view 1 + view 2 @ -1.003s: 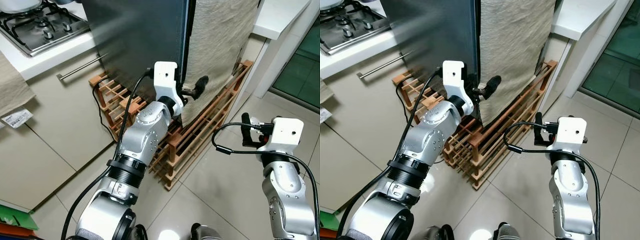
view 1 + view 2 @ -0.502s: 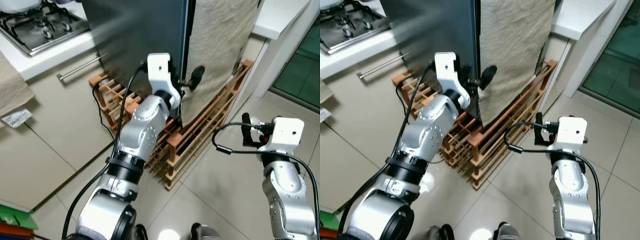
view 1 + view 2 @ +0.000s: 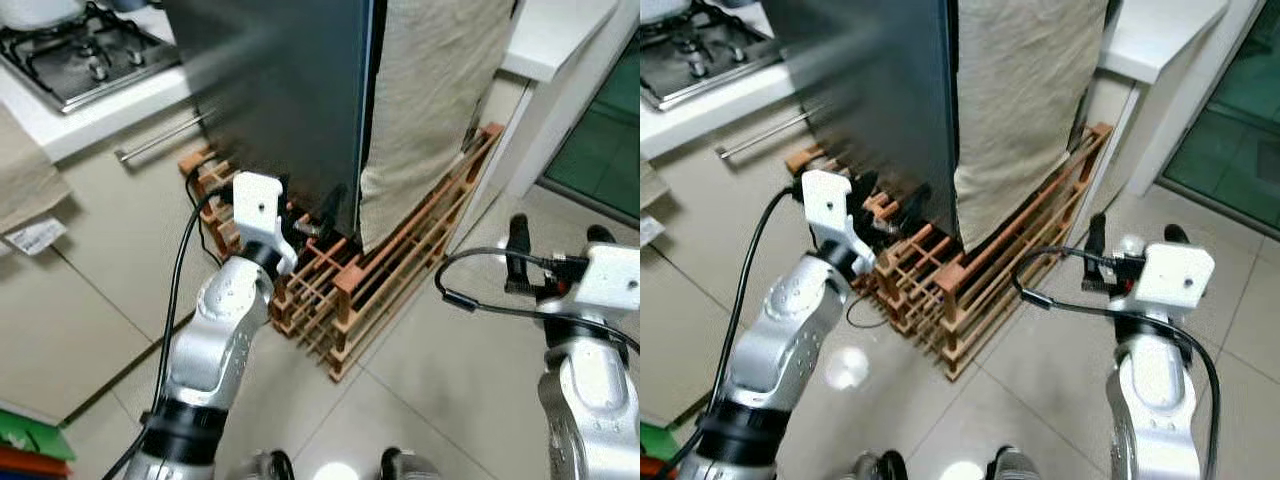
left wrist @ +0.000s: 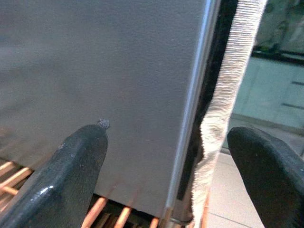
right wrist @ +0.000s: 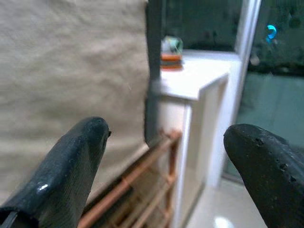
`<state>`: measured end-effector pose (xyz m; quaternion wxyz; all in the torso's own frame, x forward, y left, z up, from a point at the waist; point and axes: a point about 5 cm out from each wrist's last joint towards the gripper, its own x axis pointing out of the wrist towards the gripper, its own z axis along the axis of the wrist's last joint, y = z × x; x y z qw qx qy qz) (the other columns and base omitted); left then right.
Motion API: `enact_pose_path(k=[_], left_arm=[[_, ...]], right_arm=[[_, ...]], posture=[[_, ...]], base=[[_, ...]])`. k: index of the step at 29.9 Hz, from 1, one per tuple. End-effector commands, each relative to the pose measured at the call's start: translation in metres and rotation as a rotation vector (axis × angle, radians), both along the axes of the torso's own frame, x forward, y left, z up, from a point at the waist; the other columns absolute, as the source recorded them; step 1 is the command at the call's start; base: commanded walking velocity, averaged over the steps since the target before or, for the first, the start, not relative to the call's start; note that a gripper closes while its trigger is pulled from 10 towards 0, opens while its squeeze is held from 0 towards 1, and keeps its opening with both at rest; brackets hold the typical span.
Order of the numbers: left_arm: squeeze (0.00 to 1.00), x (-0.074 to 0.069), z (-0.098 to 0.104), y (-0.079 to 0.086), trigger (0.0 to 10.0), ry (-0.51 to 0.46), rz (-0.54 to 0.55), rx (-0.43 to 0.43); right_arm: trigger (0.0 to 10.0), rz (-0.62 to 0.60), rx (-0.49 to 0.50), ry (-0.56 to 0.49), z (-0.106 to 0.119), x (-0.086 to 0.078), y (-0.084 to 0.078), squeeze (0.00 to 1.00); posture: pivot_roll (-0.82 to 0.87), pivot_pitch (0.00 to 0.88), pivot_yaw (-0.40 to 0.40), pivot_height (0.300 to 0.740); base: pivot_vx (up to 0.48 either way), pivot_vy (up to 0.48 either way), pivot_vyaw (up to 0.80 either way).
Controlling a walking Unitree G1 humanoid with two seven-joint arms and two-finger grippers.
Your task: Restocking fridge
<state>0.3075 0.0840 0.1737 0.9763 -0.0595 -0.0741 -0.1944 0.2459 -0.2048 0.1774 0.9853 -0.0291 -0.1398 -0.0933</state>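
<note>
The fridge door [image 3: 290,90] is a dark grey panel, with a beige cloth [image 3: 430,90] hanging along its right edge. My left gripper [image 3: 315,215] is low in front of the door's bottom corner, just above the wooden rack [image 3: 400,250]. It is open, with nothing between its fingers. In the left wrist view the left gripper [image 4: 166,156] faces the door's edge and the cloth [image 4: 223,118] from close by. My right gripper [image 3: 558,240] hangs open over the floor tiles at the right, apart from the fridge, and the right wrist view looks along the right gripper [image 5: 166,161].
A gas stove [image 3: 80,50] sits on the white worktop at the upper left, above a cabinet with a bar handle [image 3: 160,140]. A white counter [image 3: 550,30] stands at the upper right beside a glass door [image 3: 600,130]. Floor tiles [image 3: 420,380] lie open ahead.
My left gripper has moved left, from the door's right edge to the door's bottom corner. The right arm has shifted slightly right.
</note>
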Motion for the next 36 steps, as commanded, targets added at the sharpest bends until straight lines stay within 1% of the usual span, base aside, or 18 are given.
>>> enact_pose_path(k=[1,2,3,5,6,8,10,11,12,19,26,28,32,33,36], left_arm=[[0.0,0.009,0.009,-0.007,10.0,-0.034,0.011,0.016],[0.0,0.011,0.012,-0.011,10.0,-0.04,0.001,0.008],[0.0,0.011,0.012,-0.011,10.0,-0.04,0.001,0.008],[0.0,0.017,0.021,-0.024,10.0,-0.044,-0.049,-0.022],[0.0,0.017,0.021,-0.024,10.0,-0.044,-0.049,-0.022],[0.0,0.02,0.027,-0.033,10.0,-0.038,-0.074,-0.052],[0.0,0.023,0.031,-0.042,10.0,-0.034,-0.094,-0.06],[0.0,0.026,0.035,-0.051,10.0,-0.028,-0.12,-0.08],[0.0,0.028,0.037,-0.054,10.0,-0.028,-0.122,-0.084],[0.0,0.036,0.042,-0.061,10.0,-0.008,-0.133,-0.122],[0.0,0.04,0.054,-0.072,10.0,-0.023,-0.198,-0.169],[0.0,0.041,0.057,-0.078,10.0,-0.02,-0.232,-0.172],[0.0,0.041,0.057,-0.081,10.0,-0.019,-0.241,-0.17],[0.0,0.041,0.057,-0.085,10.0,-0.014,-0.258,-0.17],[0.0,0.042,0.056,-0.088,10.0,-0.007,-0.269,-0.169]], right_arm=[[10.0,0.038,-0.01,0.008,-0.001,0.008,0.003,0.0],[10.0,0.05,-0.012,0.006,-0.001,0.011,0.005,0.0],[10.0,0.05,-0.012,0.006,-0.001,0.011,0.005,0.0],[10.0,0.065,-0.019,0.012,-0.002,0.017,0.008,0.0],[10.0,0.065,-0.019,0.012,-0.002,0.017,0.008,0.0],[10.0,0.069,-0.023,0.02,-0.003,0.019,0.009,0.0],[10.0,0.073,-0.031,0.025,-0.005,0.021,0.009,0.0],[10.0,0.072,-0.033,0.029,-0.006,0.022,0.009,0.0],[10.0,0.071,-0.035,0.031,-0.006,0.022,0.009,0.0],[10.0,0.061,-0.034,0.041,-0.01,0.02,0.008,0.0],[10.0,0.057,-0.034,0.056,-0.015,0.017,0.006,0.0],[10.0,0.05,-0.012,0.067,-0.017,0.017,0.004,0.0],[10.0,0.049,-0.009,0.069,-0.018,0.017,0.004,0.0],[10.0,0.05,-0.013,0.071,-0.018,0.017,0.004,0.0],[10.0,0.051,-0.014,0.074,-0.019,0.016,0.004,0.0]], posture=[[-0.19,0.077,0.063,0.74],[-0.19,0.075,0.062,0.74],[-0.19,0.075,0.062,0.74],[-0.19,0.076,0.061,0.74],[-0.19,0.076,0.061,0.74],[-0.2,0.074,0.063,0.74],[-0.2,0.076,0.064,0.74],[-0.2,0.078,0.066,0.74],[-0.21,0.078,0.071,0.74],[-0.23,0.085,0.08,0.74],[-0.24,0.078,0.083,0.74],[-0.24,0.074,0.086,0.74],[-0.24,0.074,0.089,0.74],[-0.24,0.072,0.091,0.74],[-0.24,0.073,0.092,0.74]], base=[[0.0,0.0,0.0],[0.0,0.0,0.0],[0.0,0.0,0.0],[0.0,0.0,0.0],[0.0,0.0,0.0],[0.0,0.0,0.0],[0.0,0.0,0.0],[0.0,0.0,0.0],[0.0,0.0,0.0],[0.0,0.0,0.0],[0.0,0.0,0.0],[0.0,0.0,0.0],[0.0,0.0,0.0],[0.0,0.0,0.0],[0.0,0.0,0.0]])
